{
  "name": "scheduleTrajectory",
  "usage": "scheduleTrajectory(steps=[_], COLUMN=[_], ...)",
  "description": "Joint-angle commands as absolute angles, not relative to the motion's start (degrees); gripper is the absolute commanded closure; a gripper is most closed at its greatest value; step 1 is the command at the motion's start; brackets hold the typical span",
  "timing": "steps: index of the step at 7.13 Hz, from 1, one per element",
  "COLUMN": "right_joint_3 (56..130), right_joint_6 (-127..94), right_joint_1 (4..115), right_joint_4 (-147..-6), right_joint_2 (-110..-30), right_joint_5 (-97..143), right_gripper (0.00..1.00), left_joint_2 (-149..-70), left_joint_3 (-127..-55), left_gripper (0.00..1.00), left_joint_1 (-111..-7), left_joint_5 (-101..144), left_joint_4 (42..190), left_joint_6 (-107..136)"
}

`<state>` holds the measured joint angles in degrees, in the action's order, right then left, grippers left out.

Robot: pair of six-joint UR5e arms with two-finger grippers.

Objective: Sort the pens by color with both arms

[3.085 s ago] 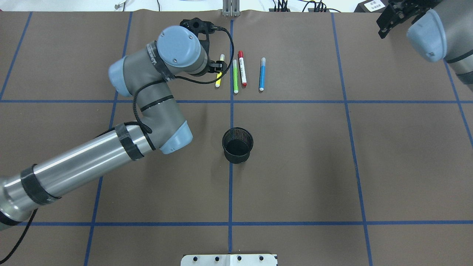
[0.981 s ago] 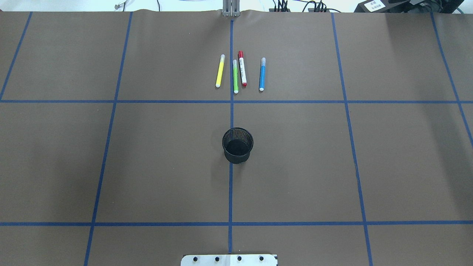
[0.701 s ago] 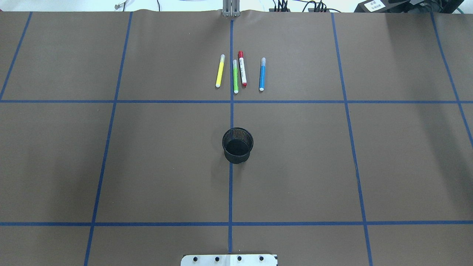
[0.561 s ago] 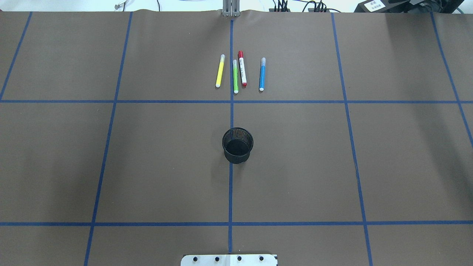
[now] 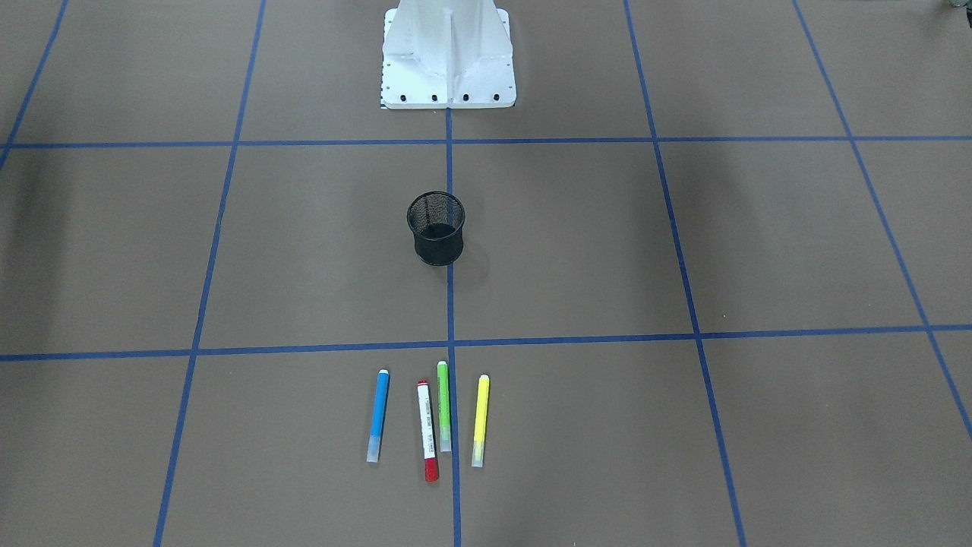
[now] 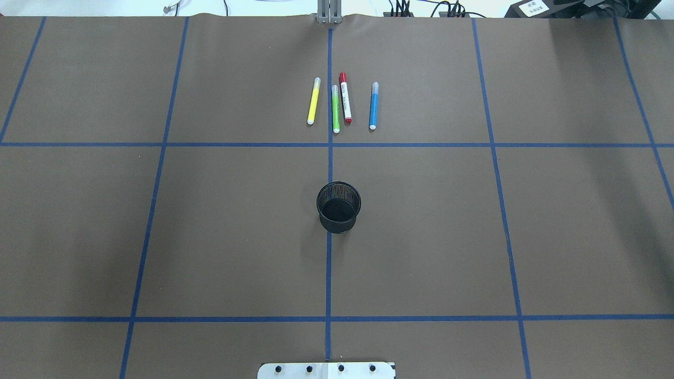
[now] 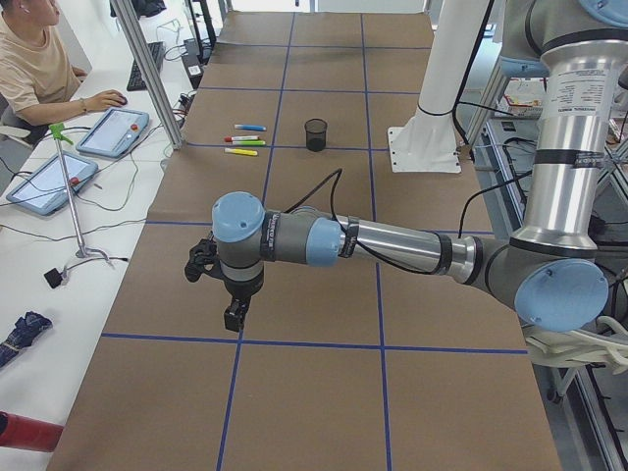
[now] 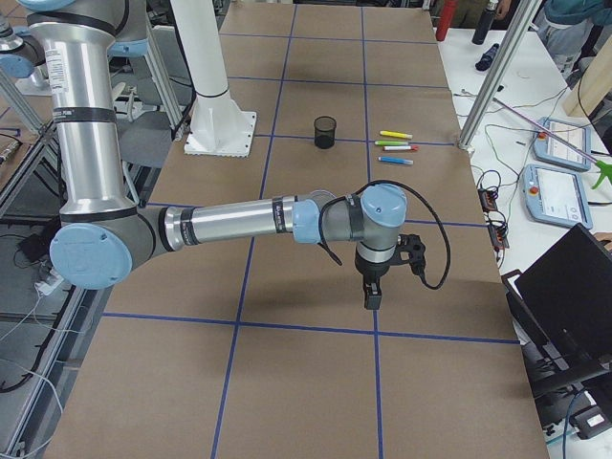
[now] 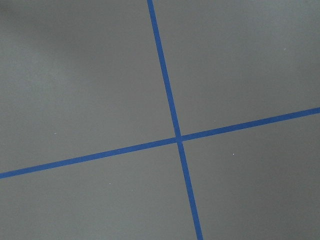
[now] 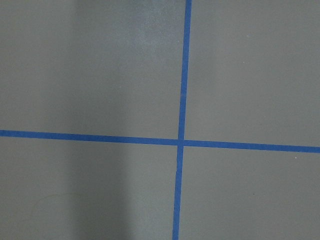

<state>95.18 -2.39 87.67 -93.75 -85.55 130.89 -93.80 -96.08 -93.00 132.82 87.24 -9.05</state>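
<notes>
Item 1. Pens, four, lying flat on the brown table cover [image 6: 237,237], side by side and roughly parallel, on the far side from the robot, at the centre tape line [image 6: 329,263]. From the robot's left to its right:
- yellow marker [image 6: 313,101], set a little apart
- light green marker [image 6: 335,109], just beside the centre line
- white marker with red caps [image 6: 345,98], close against the green one; contact cannot be judged
- blue marker [image 6: 373,106], set a little apart

No gripper is near any of them.

Item 2. Black mesh cup [image 6: 338,207], upright on the centre line, between the pens and the white base stand [image 5: 448,57].

Item 3. Left arm [image 7: 392,245], stretched high over the table's left end. The left gripper [image 7: 235,316] points down above the cover, well apart from the pens. Whether its fingers are spread or pressed together cannot be told.

Item 4. Right arm [image 8: 239,222], likewise stretched over the right end. The right gripper [image 8: 371,296] points down, and its finger state cannot be told either.

Item 5. Both wrist cameras show only a tape crossing [image 9: 178,139] [image 10: 181,142] on the brown cover.

Item 6. Seated person [image 7: 39,69] at a side desk.
</notes>
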Motion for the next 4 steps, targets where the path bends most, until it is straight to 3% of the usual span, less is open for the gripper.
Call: scheduleTrajectory(steps=[1,4], right_joint_3=[95.10,95.18], right_joint_6=[-2.37,-2.46], right_joint_1=[87.63,87.63], right_joint_4=[-93.69,-93.60], right_joint_2=[-85.78,-86.04], right_joint_5=[130.96,131.04], right_gripper=[0.00,0.00], left_joint_2=[-93.69,-92.37], left_joint_3=[-96.41,-96.94], left_gripper=[0.00,0.00], left_joint_1=[-93.08,-92.99], left_joint_5=[132.98,132.54], left_joint_4=[87.71,87.71], left_joint_6=[-9.14,-9.84])
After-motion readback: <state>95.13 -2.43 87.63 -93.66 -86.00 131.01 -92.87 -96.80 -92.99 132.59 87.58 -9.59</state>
